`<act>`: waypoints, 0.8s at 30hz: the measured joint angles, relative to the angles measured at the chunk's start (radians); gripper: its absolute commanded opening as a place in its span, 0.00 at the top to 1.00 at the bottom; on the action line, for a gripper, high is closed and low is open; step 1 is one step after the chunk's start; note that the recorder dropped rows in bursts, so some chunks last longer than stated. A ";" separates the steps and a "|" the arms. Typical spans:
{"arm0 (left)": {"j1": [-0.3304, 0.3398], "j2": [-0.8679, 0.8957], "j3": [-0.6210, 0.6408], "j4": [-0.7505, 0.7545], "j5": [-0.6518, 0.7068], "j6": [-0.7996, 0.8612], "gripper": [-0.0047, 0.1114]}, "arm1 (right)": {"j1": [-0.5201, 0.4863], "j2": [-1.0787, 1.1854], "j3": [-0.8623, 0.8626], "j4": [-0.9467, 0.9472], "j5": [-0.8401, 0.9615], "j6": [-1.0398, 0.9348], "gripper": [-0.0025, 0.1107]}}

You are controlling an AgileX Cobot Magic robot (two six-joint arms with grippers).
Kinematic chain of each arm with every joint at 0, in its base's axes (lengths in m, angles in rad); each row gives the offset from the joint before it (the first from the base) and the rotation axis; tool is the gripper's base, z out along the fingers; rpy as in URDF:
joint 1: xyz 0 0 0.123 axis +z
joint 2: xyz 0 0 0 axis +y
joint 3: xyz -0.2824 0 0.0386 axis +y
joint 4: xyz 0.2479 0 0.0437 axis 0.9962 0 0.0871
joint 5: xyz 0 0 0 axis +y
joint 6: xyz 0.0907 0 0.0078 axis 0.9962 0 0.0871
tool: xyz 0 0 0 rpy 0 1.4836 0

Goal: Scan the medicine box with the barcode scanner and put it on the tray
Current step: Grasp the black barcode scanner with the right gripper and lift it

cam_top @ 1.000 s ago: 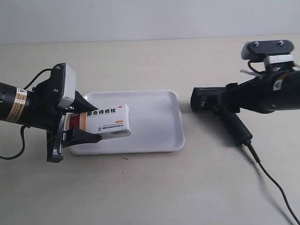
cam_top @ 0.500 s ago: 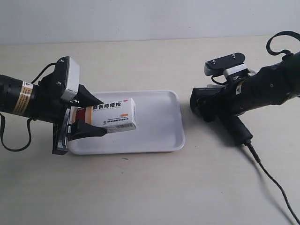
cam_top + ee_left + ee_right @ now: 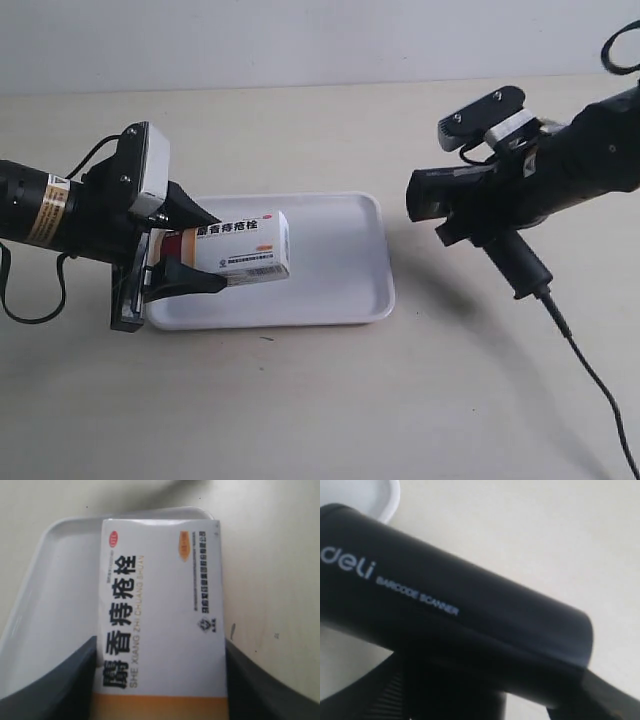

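My left gripper (image 3: 185,262) clamps medicine box (image 3: 240,246) above tray (image 3: 340,270), printed face out toward scanner. My right gripper (image 3: 505,190) grips barcode scanner (image 3: 470,205), lifted off table, head aimed at box: scan lineup, I judge.

The barcode scanner (image 3: 455,625) is filling most of the right wrist view, its black body showing white lettering, "deli" and "BARCODE SCANNER". A rounded corner of the white tray (image 3: 380,497) is peeking out beyond it, lying on the pale bench (image 3: 535,535).
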 measured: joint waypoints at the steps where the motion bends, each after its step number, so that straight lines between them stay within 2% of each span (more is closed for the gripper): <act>1: 0.000 0.000 0.000 0.000 0.000 -0.002 0.96 | 0.000 -0.023 0.000 -0.014 0.019 -0.002 0.98; 5: 0.000 0.000 0.000 0.007 0.000 -0.015 0.96 | 0.016 -0.098 -0.002 -0.071 0.097 -0.002 0.98; 9: 0.000 0.000 -0.008 0.012 0.069 -0.113 0.96 | 0.071 -0.092 -0.002 -0.077 0.126 -0.002 0.98; 18: 0.000 0.002 -0.012 0.018 0.070 -0.153 0.96 | 0.074 -0.068 -0.002 -0.171 0.076 0.022 0.98; 24: 0.000 0.003 -0.012 0.018 0.049 -0.153 0.96 | 0.074 -0.026 -0.042 -0.250 0.111 0.078 0.98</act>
